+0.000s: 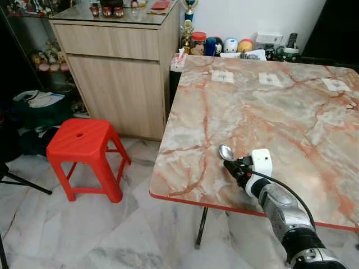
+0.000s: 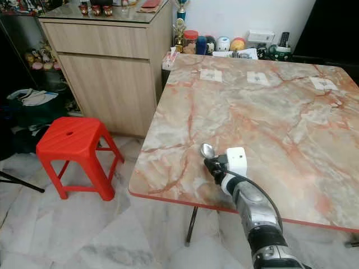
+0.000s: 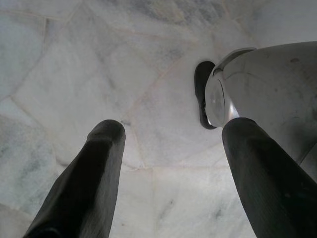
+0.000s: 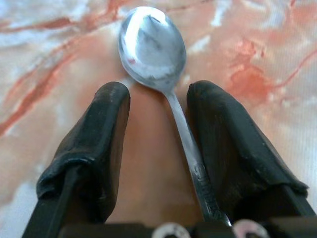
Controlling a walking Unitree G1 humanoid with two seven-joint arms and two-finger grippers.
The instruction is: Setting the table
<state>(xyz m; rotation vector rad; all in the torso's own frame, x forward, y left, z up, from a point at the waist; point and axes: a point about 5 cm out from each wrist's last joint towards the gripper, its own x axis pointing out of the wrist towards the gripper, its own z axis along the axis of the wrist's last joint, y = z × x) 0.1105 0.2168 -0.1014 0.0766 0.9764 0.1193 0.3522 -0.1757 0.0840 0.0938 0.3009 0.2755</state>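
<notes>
One spoon (image 4: 151, 47) is seen at the near left part of the marble-patterned bench (image 1: 269, 117), its bowl pointing away from the robot and its handle running back between the two black fingers (image 4: 89, 148) of the right end effector (image 1: 229, 163). In the right wrist view the fingers are spread apart, the handle lying against the inner side of one finger with a gap left to the other; the spoon rests on the bench. The right arm is stretched over the near edge of the bench, a white block mounted at its wrist.

Three small white squares (image 1: 222, 77) are laid in a row along the far side of the bench. One red plastic stool (image 1: 84, 143) stands on the pale marble floor (image 1: 73, 230) beside the bench, in front of one wooden cabinet (image 1: 118, 73). Several small jars and figurines (image 1: 216, 45) are crowded behind the far edge.

The left end effector (image 3: 168, 163) hangs above the floor, its two fingers held wide apart with nothing between them.
</notes>
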